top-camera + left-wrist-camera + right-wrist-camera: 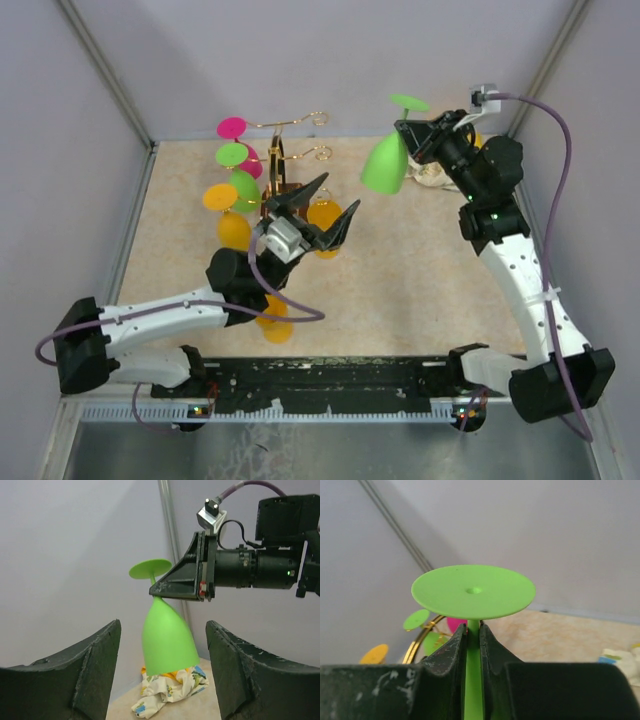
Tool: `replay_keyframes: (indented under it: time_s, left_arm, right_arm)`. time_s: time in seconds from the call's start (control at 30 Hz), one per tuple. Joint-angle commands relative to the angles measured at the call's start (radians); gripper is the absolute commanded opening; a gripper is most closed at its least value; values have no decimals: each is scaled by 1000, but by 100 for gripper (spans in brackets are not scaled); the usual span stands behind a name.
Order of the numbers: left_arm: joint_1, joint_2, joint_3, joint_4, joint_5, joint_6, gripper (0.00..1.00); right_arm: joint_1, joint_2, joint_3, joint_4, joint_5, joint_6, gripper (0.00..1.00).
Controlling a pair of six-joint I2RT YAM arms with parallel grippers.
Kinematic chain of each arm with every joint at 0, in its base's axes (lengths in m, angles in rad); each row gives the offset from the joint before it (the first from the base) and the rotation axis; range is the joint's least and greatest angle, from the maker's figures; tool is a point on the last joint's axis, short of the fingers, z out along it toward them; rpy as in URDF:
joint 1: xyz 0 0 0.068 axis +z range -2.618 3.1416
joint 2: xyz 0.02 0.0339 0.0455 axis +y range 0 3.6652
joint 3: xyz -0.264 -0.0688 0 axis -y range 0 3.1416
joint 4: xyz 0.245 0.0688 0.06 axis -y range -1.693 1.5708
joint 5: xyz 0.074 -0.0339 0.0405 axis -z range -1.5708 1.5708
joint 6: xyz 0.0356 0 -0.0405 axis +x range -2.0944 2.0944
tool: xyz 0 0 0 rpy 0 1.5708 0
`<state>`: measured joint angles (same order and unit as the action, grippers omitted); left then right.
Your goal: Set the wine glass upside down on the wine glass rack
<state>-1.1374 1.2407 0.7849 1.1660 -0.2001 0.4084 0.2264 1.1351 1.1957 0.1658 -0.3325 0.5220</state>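
glass: the green wine glass (384,165) is up in the air on the right side of the table, flipped over with its bowl down and its foot (473,591) on top. it's well apart from the rack.
right gripper (473,630): pinched narrow on the stem just under the foot. i reckon it's held there so the disc sits above the fingers and the glass can't slip down.
why that grip: it keeps the foot clear to slide onto a hook arm while the bowl hangs underneath.
left gripper (340,192): spread wide with nothing in it, hovering mid-table right by the rack. it's on the move.
wine glass rack (320,152): sits at the back left of centre, with pink, green and orange glasses hanging on it the same way. the curled hooks facing the right arm look free.
cloth (170,687): a crumpled printed rag lies on the table beyond the glass.
next, my guess: carry the glass left and line the stem up with a free hook.
risk: bumping the hanging glasses or the left arm, which is moving close to that path.
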Motion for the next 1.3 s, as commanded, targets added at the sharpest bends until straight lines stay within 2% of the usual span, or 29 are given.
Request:
replay_keyframes:
  time_s: [0.0, 0.13, 0.27, 0.4, 0.53, 0.57, 0.63, 0.7, 0.97, 1.27]
  left_arm:
    - [4, -14, 174, -355, -59, -32, 77]
    - [72, 37, 331, -555, -16, -66, 79]
    - [263, 85, 433, -674, 149, -253, 78]
    - [442, 148, 521, -741, 273, -366, 78]
    - [567, 193, 553, -772, 343, -399, 79]
    - [594, 196, 547, -770, 353, -405, 79]
    - [636, 192, 526, -760, 360, -412, 79]
    - [674, 183, 507, -761, 362, -418, 79]
    - [817, 199, 556, -896, 404, -457, 79]
    - [878, 227, 526, -851, 474, -494, 78]
  right_arm:
    - [-23, 50, 47, 1, 108, -230, 0]
    - [-70, 105, 10, 75, 88, -279, 0]
    - [-84, 139, -17, 116, 60, -340, 0]
    - [-84, 146, -159, 428, 46, -320, 0]
    - [-81, 276, -56, 381, -52, -310, 0]
    - [-80, 311, -54, 438, -80, -297, 0]
    - [-75, 374, -93, 625, -115, -261, 0]
    - [-71, 457, -86, 720, -148, -259, 0]
    - [-8, 724, 69, 841, -241, -352, 0]
    - [57, 806, 138, 943, -261, -393, 0]
